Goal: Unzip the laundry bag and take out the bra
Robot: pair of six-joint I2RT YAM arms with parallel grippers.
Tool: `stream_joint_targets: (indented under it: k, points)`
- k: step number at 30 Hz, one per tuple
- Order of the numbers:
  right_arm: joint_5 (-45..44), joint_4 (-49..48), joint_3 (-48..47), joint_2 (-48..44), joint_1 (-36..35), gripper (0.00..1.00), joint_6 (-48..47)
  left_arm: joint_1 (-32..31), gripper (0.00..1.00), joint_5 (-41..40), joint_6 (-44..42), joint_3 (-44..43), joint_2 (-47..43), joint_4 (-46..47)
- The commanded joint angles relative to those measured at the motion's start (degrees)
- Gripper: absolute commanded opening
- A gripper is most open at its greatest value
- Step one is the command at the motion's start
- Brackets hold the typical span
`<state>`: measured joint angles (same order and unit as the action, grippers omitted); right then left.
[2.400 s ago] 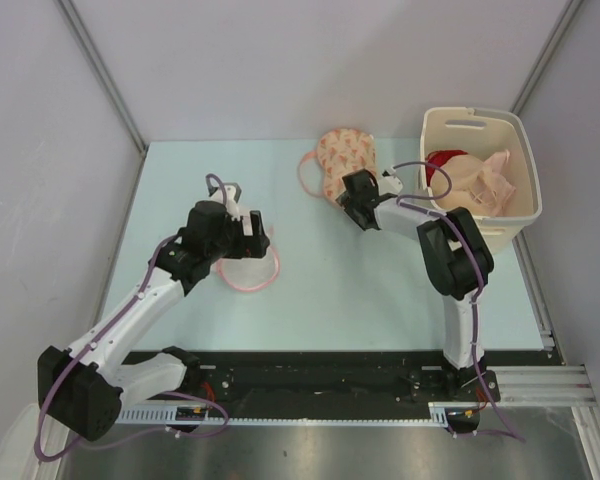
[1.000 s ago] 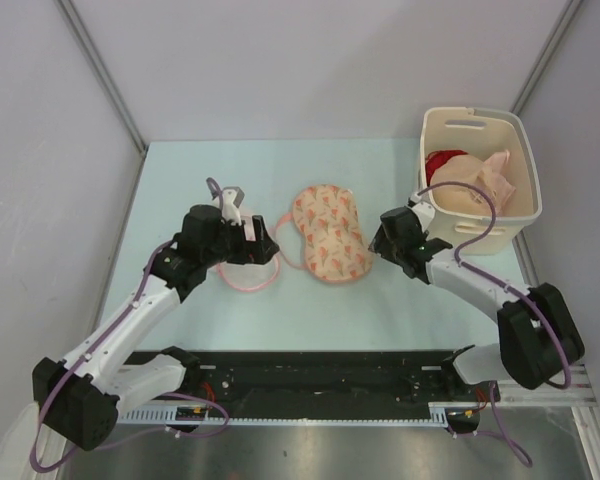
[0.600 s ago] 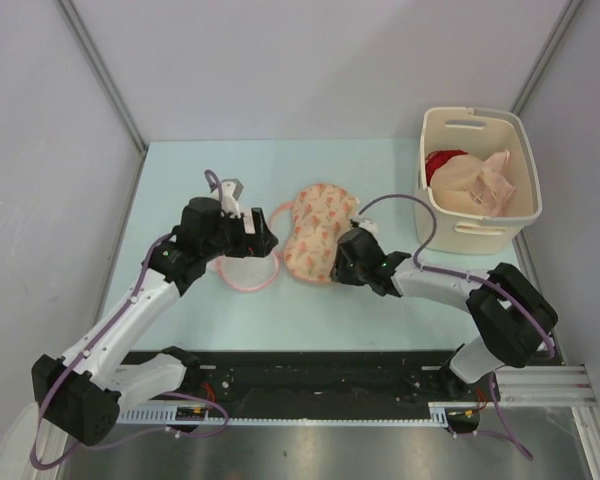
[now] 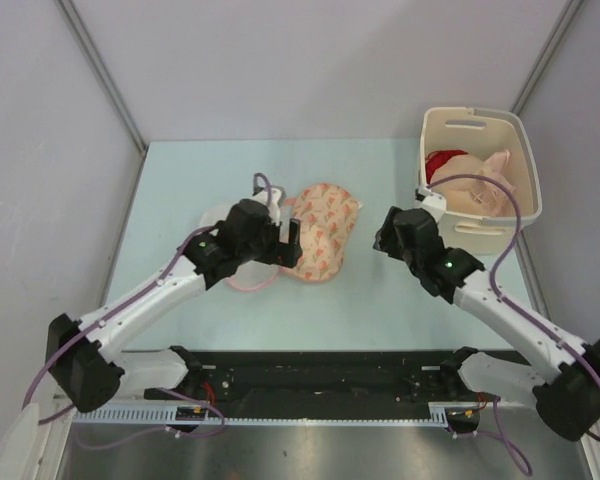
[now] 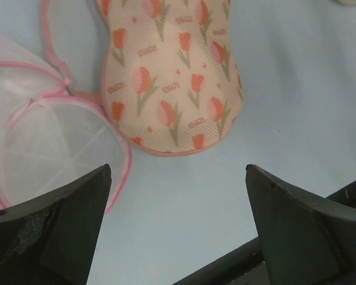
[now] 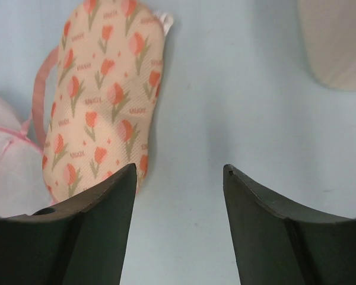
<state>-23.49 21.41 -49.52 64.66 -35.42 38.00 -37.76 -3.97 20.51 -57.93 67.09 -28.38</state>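
The laundry bag (image 4: 327, 238) lies flat mid-table, a peach figure-eight pouch printed with red tulips and edged in pink. The left wrist view shows the laundry bag (image 5: 172, 77) just beyond my left gripper (image 5: 178, 167), which is wide open and holds nothing. From above, the left gripper (image 4: 284, 240) hovers at the bag's left edge. To the bag's right, a short gap away, my right gripper (image 4: 388, 238) is open and empty. Seen from that wrist, the bag (image 6: 101, 101) sits ahead and left of the right gripper (image 6: 179, 167). The bra is hidden.
A round white mesh item with pink trim (image 5: 53, 148) lies against the bag's left side, partly under my left arm (image 4: 160, 295). A cream basket (image 4: 478, 232) at the back right holds a red garment (image 4: 442, 162) and pale peach fabric. Side walls border the table.
My right gripper has risen from the bag and drawn back to the right. The left arm has swung right up to the bag's left edge. The bag shifted slightly.
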Motion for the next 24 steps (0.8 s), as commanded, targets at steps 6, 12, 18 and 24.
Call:
stream_joint_targets:
  k: [6, 12, 18, 24]
  points:
    - [-14.22, 10.31, -1.37, -15.43, 3.43, 0.65, -1.96, -14.09, 1.0, -13.26, 3.56, -11.05, 15.51, 0.17]
    - [-15.1, 13.04, -1.37, -18.08, 3.69, 0.65, -1.79, -15.42, 0.99, -16.68, 3.66, -20.45, 28.78, -1.23]
    - [-15.45, 15.85, -0.58, -19.4, 3.6, 0.64, -0.73, -12.52, 0.98, -19.25, 1.37, -25.57, 33.55, -4.49]
    - [-14.31, 15.51, 0.65, -20.19, 3.6, 0.64, -0.56, -2.86, 0.98, -3.88, 0.32, -23.55, 33.45, -0.37]
